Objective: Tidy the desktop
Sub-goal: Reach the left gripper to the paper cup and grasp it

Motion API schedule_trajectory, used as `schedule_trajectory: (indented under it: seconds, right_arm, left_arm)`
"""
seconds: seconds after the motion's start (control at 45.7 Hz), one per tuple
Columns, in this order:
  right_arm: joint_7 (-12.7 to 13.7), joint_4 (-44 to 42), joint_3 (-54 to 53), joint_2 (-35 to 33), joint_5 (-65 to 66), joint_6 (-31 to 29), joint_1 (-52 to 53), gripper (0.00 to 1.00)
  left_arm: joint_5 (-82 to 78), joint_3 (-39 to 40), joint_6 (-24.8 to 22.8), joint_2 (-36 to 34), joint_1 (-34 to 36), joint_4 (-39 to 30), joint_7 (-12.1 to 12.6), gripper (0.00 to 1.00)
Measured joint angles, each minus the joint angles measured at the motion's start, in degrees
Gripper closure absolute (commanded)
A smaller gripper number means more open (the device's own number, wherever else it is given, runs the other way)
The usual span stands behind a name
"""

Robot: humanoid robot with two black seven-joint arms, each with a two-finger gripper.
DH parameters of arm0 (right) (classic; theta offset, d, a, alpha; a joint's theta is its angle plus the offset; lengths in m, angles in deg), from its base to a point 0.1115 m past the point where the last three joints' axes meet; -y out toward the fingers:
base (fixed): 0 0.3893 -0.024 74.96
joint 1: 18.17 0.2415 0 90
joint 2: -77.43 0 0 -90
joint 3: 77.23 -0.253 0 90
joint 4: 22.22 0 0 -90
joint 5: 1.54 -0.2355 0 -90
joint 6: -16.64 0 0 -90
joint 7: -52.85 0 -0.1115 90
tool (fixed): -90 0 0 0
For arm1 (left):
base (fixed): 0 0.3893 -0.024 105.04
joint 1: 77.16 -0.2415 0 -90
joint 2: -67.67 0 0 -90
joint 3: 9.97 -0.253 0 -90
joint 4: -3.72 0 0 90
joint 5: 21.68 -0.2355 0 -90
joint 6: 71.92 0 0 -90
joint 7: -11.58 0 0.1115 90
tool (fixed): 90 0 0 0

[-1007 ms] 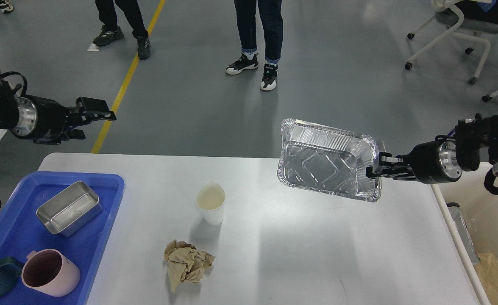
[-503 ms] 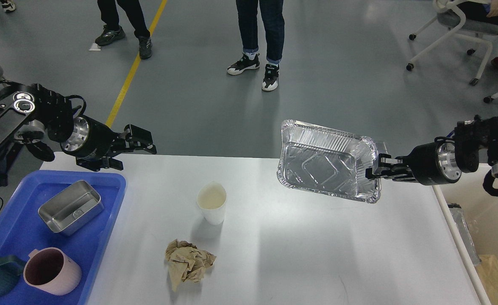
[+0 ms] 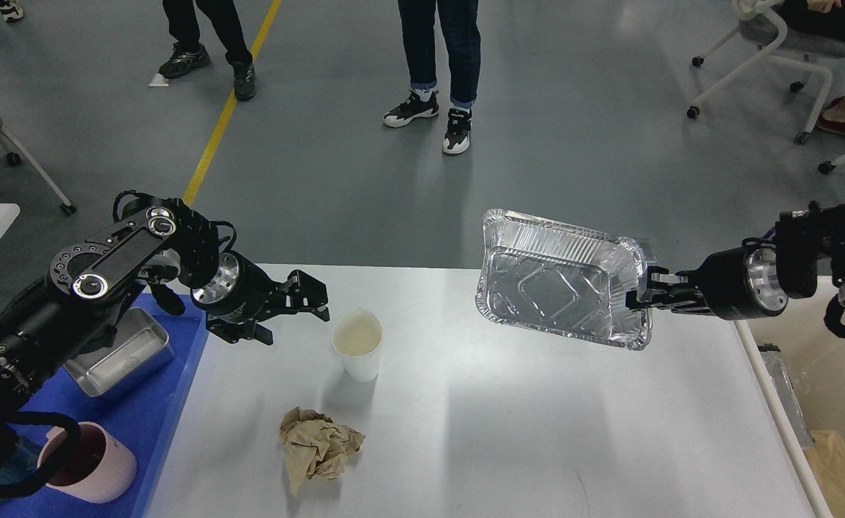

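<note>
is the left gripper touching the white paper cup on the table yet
Apart. In the head view, white desktop shows between the open left gripper and the white paper cup just to its right.

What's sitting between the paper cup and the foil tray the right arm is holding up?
Nothing. In the head view, only bare white desktop lies between the paper cup and the foil tray held by the right gripper.
</note>
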Motion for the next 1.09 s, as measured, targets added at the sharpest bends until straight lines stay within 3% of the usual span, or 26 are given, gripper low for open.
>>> schedule_trajectory:
  seconds: [0.46,0.832,0.898,0.985,1.095]
  right_arm:
    - [0.0,0.0,0.0,-0.2,0.0,0.0,0.0,1.00]
    - [0.0,0.1,-0.1,-1.1,-0.1,0.0,0.0,1.00]
    - [0.0,0.1,-0.2,-1.3,-0.1,0.0,0.0,1.00]
    - [-0.1,0.2,-0.2,-1.5,-0.2,0.0,-0.1,1.00]
    - [-0.1,0.2,-0.2,-1.8,-0.2,0.0,-0.3,1.00]
  left_arm:
    - [-2.4,-0.3,1.7,2.9,-2.0,0.5,0.0,0.05]
    - [-4.2,-0.2,3.5,3.7,-2.3,0.5,-0.1,0.54]
    - [-4.5,-0.2,3.6,3.9,-2.4,0.5,-0.1,0.70]
    - [-5.4,-0.2,3.9,4.5,-2.6,0.5,-0.1,0.73]
    - [-6.8,-0.3,5.3,5.0,-3.5,0.5,-0.5,0.91]
